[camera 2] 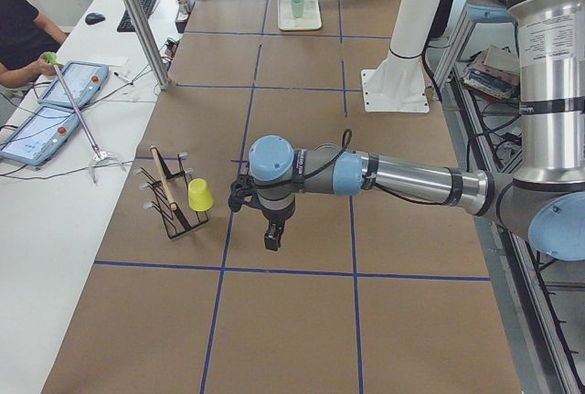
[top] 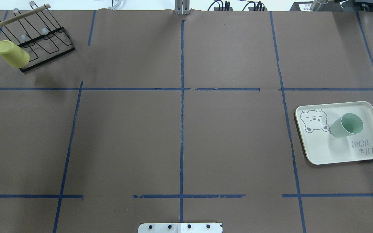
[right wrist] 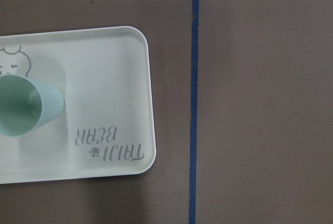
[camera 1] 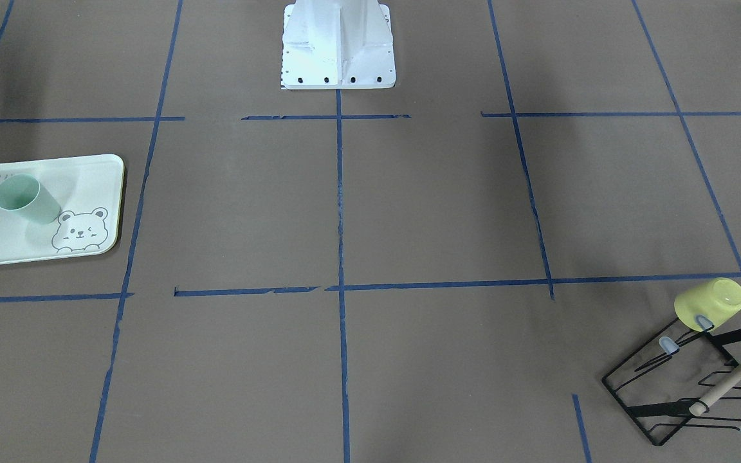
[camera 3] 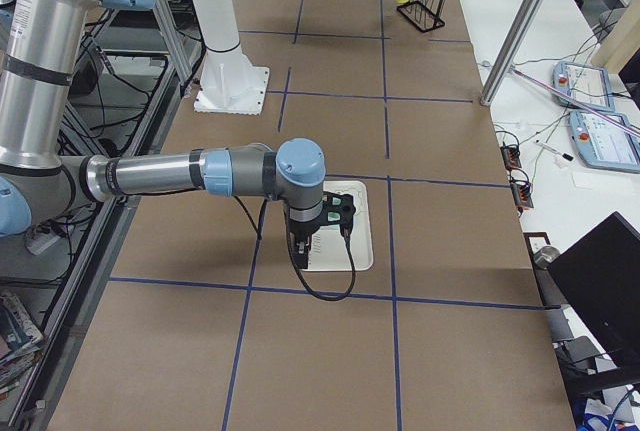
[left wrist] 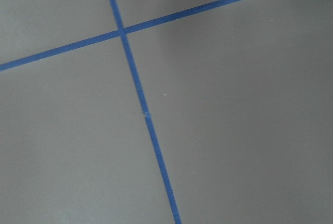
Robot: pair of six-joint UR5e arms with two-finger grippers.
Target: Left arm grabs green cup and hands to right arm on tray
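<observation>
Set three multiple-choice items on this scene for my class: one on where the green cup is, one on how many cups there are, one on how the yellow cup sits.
1. Where is the green cup?
A. on the tray
B. beside the tray
C. under the tray

2. How many cups are in view?
A. one
B. two
C. four

3. How does the yellow cup sit?
A. upright on the tray
B. mouth down on a peg of the black wire rack
C. stacked in the green cup

Answers:
1 A, it stands upright inside the tray's rim.
2 B, only one green and one yellow cup show.
3 B, its base points up, tilted over the rack.
</observation>
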